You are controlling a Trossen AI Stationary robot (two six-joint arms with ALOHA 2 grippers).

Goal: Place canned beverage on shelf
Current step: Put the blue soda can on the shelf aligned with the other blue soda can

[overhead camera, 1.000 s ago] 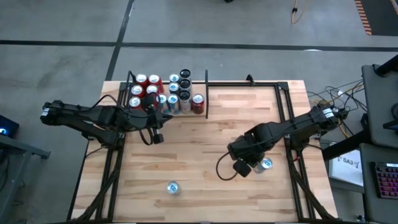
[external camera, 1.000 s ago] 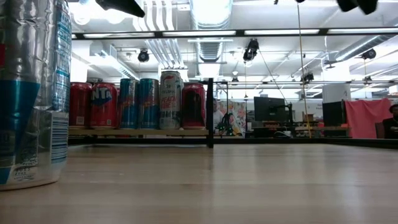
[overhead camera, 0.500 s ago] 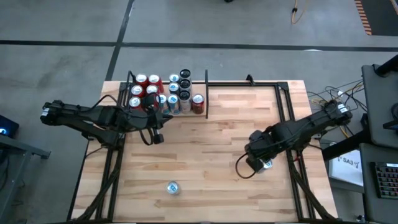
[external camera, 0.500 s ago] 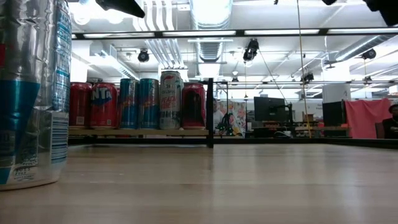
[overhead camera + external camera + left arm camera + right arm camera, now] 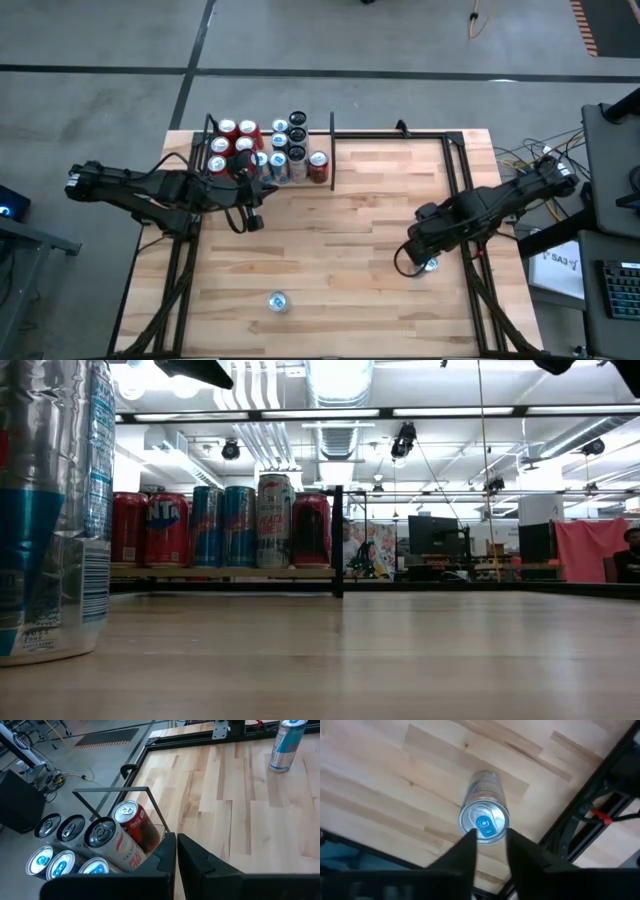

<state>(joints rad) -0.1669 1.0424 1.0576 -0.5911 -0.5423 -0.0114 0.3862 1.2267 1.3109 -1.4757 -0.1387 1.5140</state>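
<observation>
**Right arm comes over a can to pick it up**

The table (image 5: 330, 250) is the big wood top that everything sits on. At its far edge stands the shelf (image 5: 270, 135), a thin black frame with a wood floor. It is already packed with cans (image 5: 265, 155), set close in rows so more can fit.

The left arm waits just in front of the shelf. Its left gripper (image 5: 176, 851) is pressed shut and holds nothing.

The right arm is far from the shelf, near the table's right side. The right gripper (image 5: 490, 847) hangs right over a silver and blue can (image 5: 484, 820) that stands upright. Its fingers are a little apart, still above the can's top, and not yet squeezing it. I think it is lined up this way so it can drop down and grab.

One more loose can (image 5: 277, 300) stands at the near edge, well away from the shelf.
</observation>
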